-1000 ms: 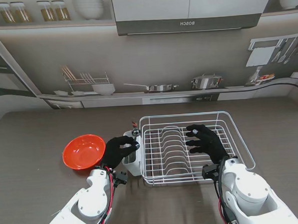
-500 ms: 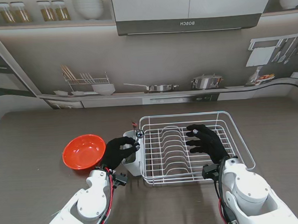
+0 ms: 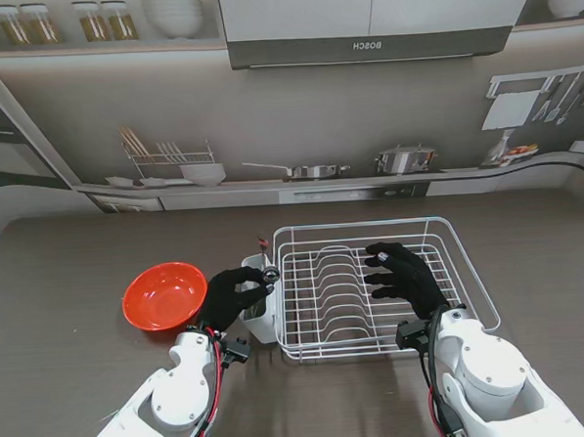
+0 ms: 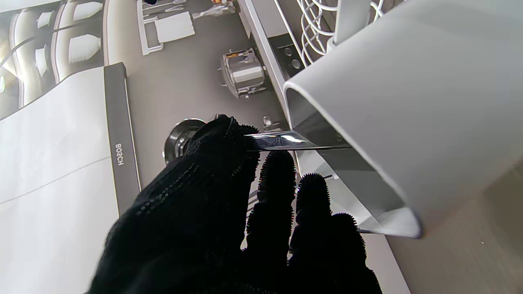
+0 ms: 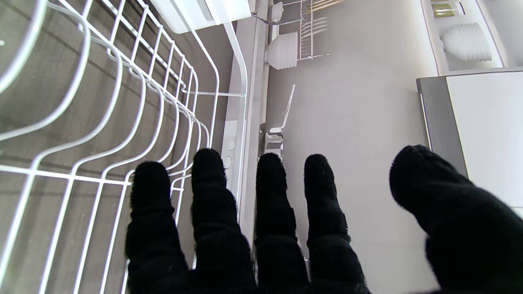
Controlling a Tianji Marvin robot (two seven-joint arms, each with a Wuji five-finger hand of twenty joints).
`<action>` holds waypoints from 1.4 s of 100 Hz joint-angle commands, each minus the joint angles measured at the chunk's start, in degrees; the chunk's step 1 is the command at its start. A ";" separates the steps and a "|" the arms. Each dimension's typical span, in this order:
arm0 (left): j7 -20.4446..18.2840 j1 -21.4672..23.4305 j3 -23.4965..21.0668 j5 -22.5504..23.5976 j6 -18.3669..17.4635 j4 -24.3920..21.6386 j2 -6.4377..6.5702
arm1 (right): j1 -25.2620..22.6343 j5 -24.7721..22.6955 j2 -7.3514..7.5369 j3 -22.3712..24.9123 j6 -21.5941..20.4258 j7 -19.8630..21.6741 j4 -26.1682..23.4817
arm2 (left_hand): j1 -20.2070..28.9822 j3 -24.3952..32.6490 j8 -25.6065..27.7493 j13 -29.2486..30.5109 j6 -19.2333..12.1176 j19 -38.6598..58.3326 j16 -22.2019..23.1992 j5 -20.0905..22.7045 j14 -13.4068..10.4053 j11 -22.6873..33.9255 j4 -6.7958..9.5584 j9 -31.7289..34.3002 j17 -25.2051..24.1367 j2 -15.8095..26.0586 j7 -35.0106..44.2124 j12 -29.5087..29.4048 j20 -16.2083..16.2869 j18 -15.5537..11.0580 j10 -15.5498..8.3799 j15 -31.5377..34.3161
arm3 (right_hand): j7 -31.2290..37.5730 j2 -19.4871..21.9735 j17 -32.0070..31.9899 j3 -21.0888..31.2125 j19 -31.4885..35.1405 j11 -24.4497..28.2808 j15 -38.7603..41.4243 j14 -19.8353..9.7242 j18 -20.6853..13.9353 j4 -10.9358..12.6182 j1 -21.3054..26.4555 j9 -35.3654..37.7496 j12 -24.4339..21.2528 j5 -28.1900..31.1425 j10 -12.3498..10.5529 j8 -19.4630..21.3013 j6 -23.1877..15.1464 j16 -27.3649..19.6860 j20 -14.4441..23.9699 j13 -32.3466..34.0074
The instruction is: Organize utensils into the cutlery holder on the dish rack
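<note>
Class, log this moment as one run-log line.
left hand: shut on spoon, handle entering holder | right hand: open over rack | bowl: left of holder

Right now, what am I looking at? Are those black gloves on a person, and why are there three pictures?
Not a person: it is a robot with two white arms and gloved hands. The big picture looks down from a camera on its stand. The other two come from cameras on its wrists, so they show the fingers up close and the scene turned on its side. On the table sit a white dish rack, a red bowl and a white cutlery holder hooked on the rack's left side. The left hand holds a shiny metal spoon and is sliding its handle into the holder. The right hand holds nothing; its fingers are spread over the rack.
</note>
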 commanded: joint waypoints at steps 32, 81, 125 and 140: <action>-0.62 1.15 -0.07 0.37 0.37 0.80 -0.03 | -0.32 0.09 -0.26 -0.16 -0.14 0.75 -0.33 | -5.02 -0.41 2.56 -1.62 -1.11 -3.93 -0.60 -2.25 3.22 1.38 -0.20 -2.97 -0.68 -2.37 -7.70 -12.38 -0.26 10.04 -0.26 -1.95 | -0.58 1.13 0.38 -1.15 0.11 -0.34 0.51 0.25 1.31 0.79 -1.34 1.03 -0.02 0.81 0.31 -1.24 -0.35 0.48 -0.28 1.80; -1.47 1.71 -0.72 -0.07 -1.18 0.57 0.25 | -0.30 0.06 -0.25 -0.17 -0.15 0.77 -0.28 | -7.60 -7.58 3.08 -2.70 -6.63 -7.77 -0.42 0.22 4.52 0.11 0.67 -3.88 -1.47 -0.53 -4.40 -12.89 1.11 10.67 1.57 -3.65 | -0.56 1.03 0.38 -1.02 0.11 -0.47 0.54 0.30 1.37 0.80 -1.26 0.98 -0.08 0.84 0.37 -1.23 -0.34 0.49 -0.30 1.90; -0.90 2.13 -1.01 -0.34 -1.08 0.11 0.12 | -0.31 0.12 -0.25 -0.25 -0.19 0.81 -0.28 | -8.31 -11.32 1.90 -2.98 -3.59 -8.52 -0.18 0.65 5.12 -0.47 1.78 -3.85 -1.55 3.28 -3.23 -13.04 1.43 10.86 2.30 -3.90 | -0.56 1.10 0.45 -1.02 0.15 -0.44 0.55 0.22 1.33 0.79 -1.29 1.00 -0.07 0.96 0.33 -1.24 -0.25 0.50 -0.31 1.88; -0.80 2.50 -1.34 0.41 -0.91 -0.33 0.27 | -0.31 0.13 -0.26 -0.24 -0.22 0.74 -0.27 | -12.33 -4.38 5.65 -3.07 0.30 -9.16 -0.12 1.90 5.56 -0.68 0.73 -3.76 -1.57 3.05 -11.28 -13.51 2.13 11.15 2.75 -4.12 | -0.58 1.09 0.45 -1.05 0.14 -0.46 0.58 0.26 1.33 0.79 -1.35 0.98 -0.08 0.96 0.25 -1.24 -0.22 0.50 -0.31 1.94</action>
